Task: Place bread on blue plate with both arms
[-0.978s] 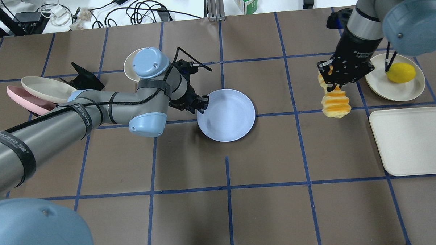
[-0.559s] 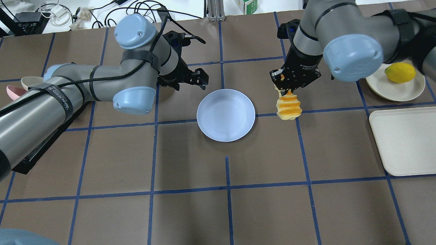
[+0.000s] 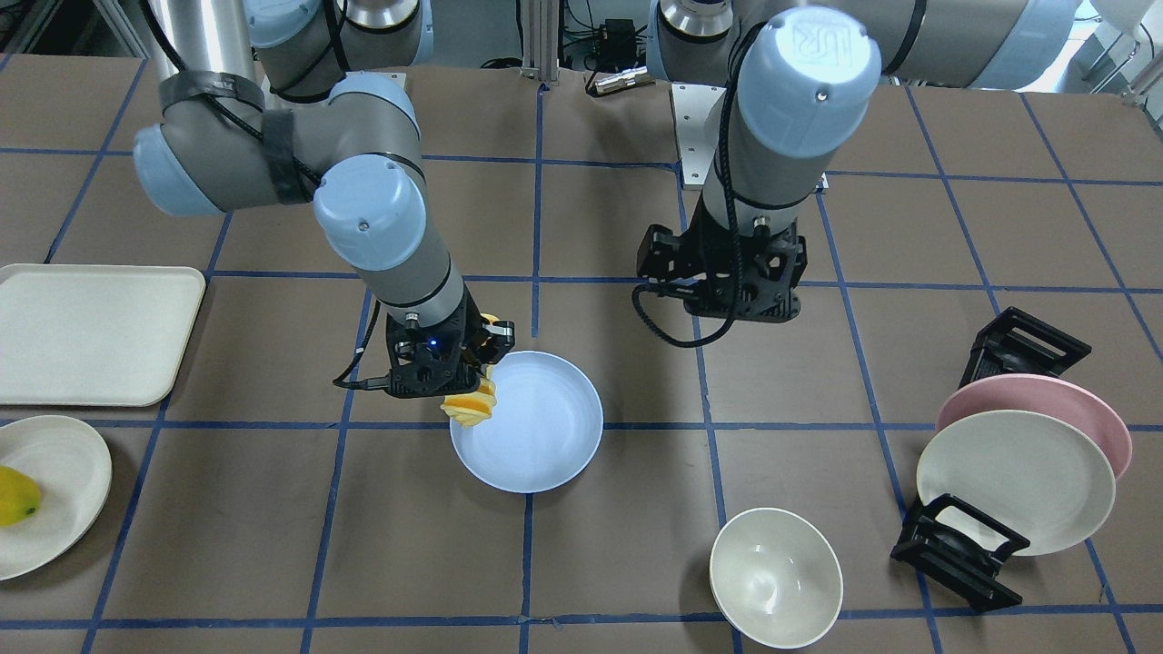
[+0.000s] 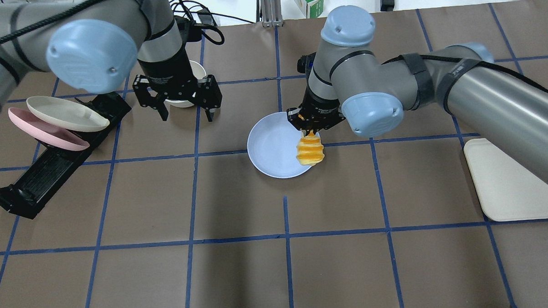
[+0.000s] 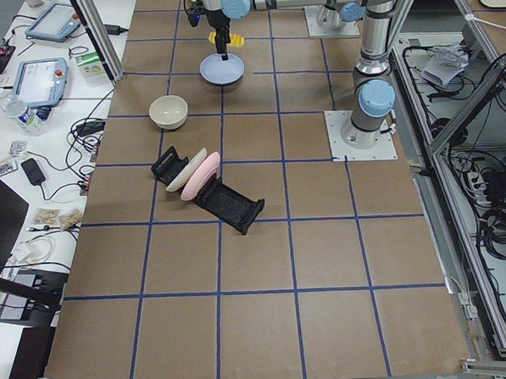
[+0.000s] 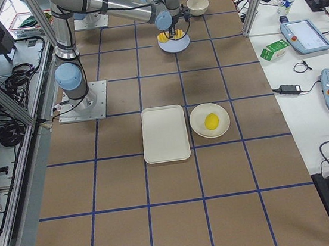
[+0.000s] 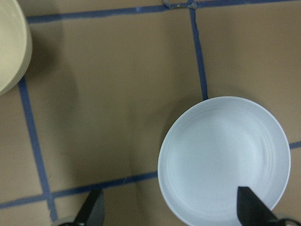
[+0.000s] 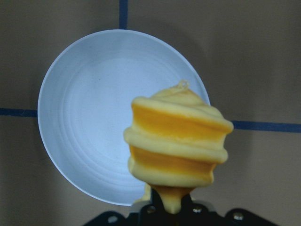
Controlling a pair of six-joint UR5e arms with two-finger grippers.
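The bread (image 4: pixel 309 152) is held roughly level by my right gripper (image 4: pixel 310 126), which is shut near its middle. It is well above the right rim of the blue plate (image 4: pixel 269 145). In the front-facing view the bread (image 3: pixel 471 406) sits over the plate's (image 3: pixel 545 427) left edge, under the right gripper (image 3: pixel 436 368). The right wrist view shows the bread (image 8: pixel 176 136) above the plate (image 8: pixel 89 117). My left gripper (image 4: pixel 187 117) is open and empty, left of the plate and apart from it. The left wrist view shows the plate (image 7: pixel 225 155) below open fingertips (image 7: pixel 91 212).
A cream bowl (image 3: pixel 774 577) stands beyond the left gripper, partly hidden by it in the overhead view. A black rack (image 4: pixel 51 166) holds a pink plate (image 4: pixel 41 132) and a cream plate (image 4: pixel 67 113). A cream tray (image 4: pixel 507 187) lies at the right. A lemon (image 6: pixel 211 121) sits on a cream plate.
My right arm has carried the bread left, from near the lemon's plate to over the blue plate's right rim. My left gripper has drawn back from the plate's left rim toward the cream bowl.
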